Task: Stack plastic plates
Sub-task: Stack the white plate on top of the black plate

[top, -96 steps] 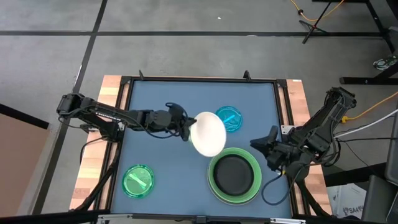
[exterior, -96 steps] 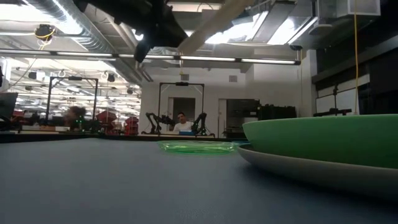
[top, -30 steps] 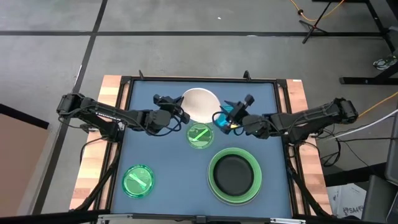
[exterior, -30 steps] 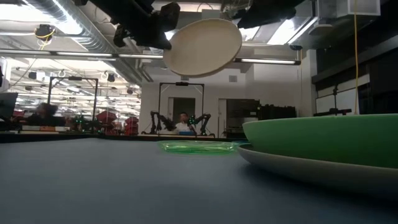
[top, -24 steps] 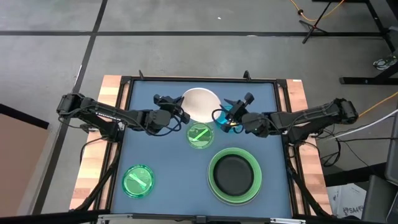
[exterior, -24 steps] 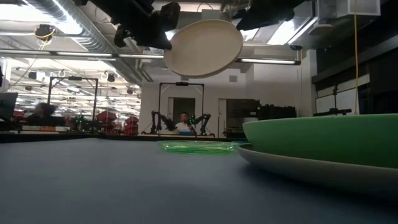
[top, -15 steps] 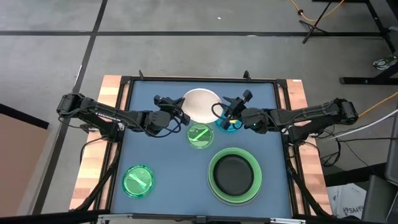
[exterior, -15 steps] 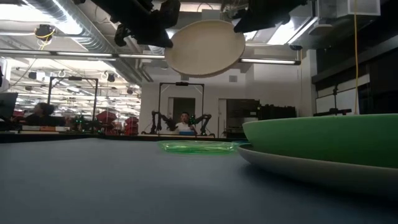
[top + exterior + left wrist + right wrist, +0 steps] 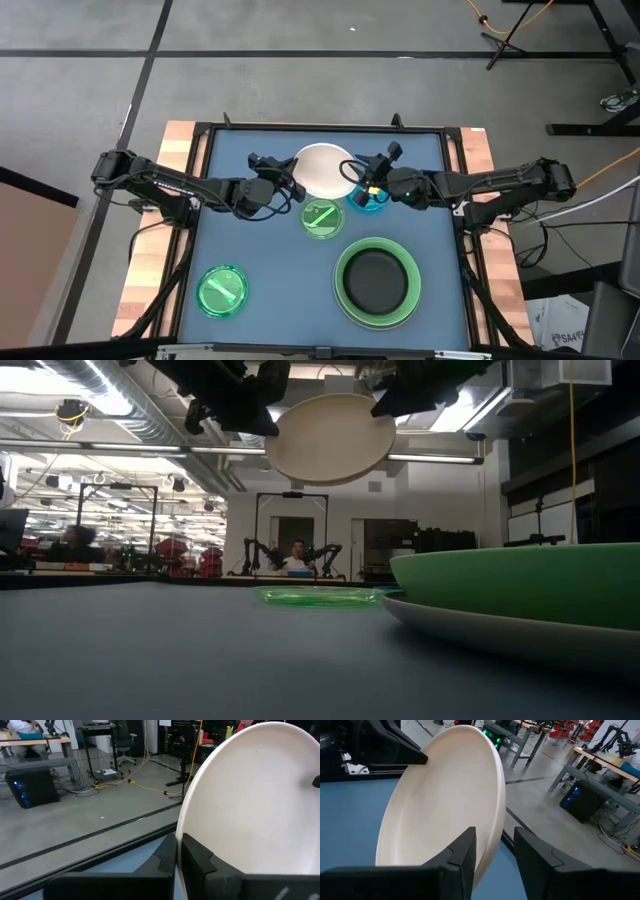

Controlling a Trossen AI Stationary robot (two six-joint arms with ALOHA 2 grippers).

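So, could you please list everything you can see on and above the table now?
White plate: one, white, held in the air over the far middle of the table.
Blue plate: one, translucent blue, on the mat under the right arm.
Green small plates: two, translucent green, one at the centre, one at the near left.
Black plate: one, inside the large green plate at the near right.
Grey plate: one, under the large green plate.
Table: blue mat, wooden edges.
Left gripper: shut on the white plate.
Right gripper: open, fingers astride the plate's other edge.

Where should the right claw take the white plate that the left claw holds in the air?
On the thin rim of the white plate, opposite the left claw. The right claw should come edge-on from its own side; its open fingers already straddle that free edge.
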